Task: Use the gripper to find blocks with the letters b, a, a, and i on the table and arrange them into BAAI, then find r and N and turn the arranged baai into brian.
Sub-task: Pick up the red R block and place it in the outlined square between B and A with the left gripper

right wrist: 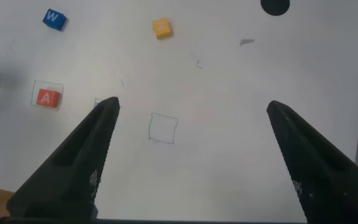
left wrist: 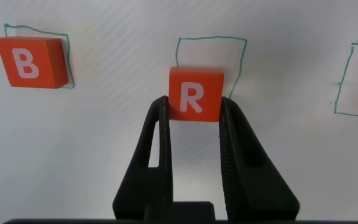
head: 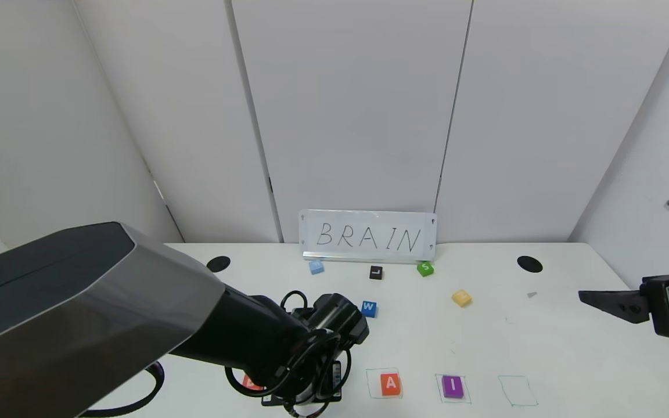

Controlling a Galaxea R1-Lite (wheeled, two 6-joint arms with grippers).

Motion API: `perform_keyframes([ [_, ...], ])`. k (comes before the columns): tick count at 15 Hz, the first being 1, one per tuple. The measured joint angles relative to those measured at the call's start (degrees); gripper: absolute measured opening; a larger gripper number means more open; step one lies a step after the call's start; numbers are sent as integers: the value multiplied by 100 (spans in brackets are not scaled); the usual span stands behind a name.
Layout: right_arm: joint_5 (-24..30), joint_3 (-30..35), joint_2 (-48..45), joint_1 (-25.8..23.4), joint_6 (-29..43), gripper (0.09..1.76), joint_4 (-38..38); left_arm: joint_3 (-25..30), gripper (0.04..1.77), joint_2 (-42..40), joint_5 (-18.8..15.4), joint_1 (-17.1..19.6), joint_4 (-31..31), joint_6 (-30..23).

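Your right gripper (right wrist: 191, 118) hangs above the table (right wrist: 229, 174) with its two dark fingers (right wrist: 79, 162) spread wide apart, nothing between them but an empty pen-drawn square (right wrist: 163, 129). Beyond one finger you see an orange-red A block (right wrist: 47, 98) inside its own drawn outline, a blue W block (right wrist: 54, 18) farther off, and the pale yellow block (right wrist: 161, 27), letter unreadable. A black round hole (right wrist: 275, 5) sits at the table's far side, a small grey speck (right wrist: 247, 42) near it.
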Motion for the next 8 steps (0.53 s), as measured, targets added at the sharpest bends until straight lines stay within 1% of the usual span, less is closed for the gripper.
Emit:
perform_keyframes([
  [2, 0, 7, 0, 0, 0, 171, 0, -27, 50, 63, 0, -13, -73, 0],
  [4, -2, 7, 0, 1, -2, 171, 0, -13, 50, 132, -16, -28, -500, 13],
  [5, -2, 9, 0, 1, -2, 171, 0, 1, 50, 176, -13, -33, -601, 35],
  [8, 0, 9, 0, 4, 0, 171, 0, -11, 50, 282, 30, -46, -631, 59],
])
